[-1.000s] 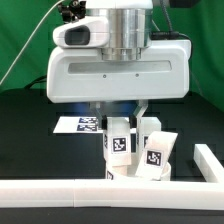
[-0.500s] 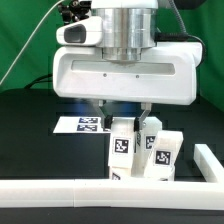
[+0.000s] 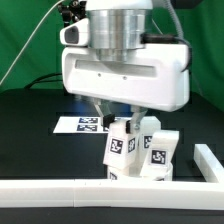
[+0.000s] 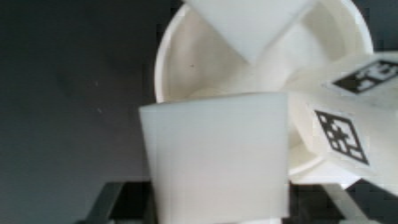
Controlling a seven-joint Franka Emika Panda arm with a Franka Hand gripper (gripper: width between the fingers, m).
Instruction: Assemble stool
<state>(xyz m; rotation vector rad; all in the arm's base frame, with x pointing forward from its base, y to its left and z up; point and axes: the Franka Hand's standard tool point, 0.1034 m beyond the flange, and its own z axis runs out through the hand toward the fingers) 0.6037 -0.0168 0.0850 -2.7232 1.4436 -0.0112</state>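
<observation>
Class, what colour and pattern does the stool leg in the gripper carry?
The leg is white with a black-and-white square tag, shown best in the exterior view.

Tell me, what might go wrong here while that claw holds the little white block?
1. The gripper holds one leg at a tilt, so it might seat crooked on the round seat below it.
2. A second leg stands right beside the held one; a swing could knock it over.
3. The rail lies close in front, so a low move could bump it.
</observation>
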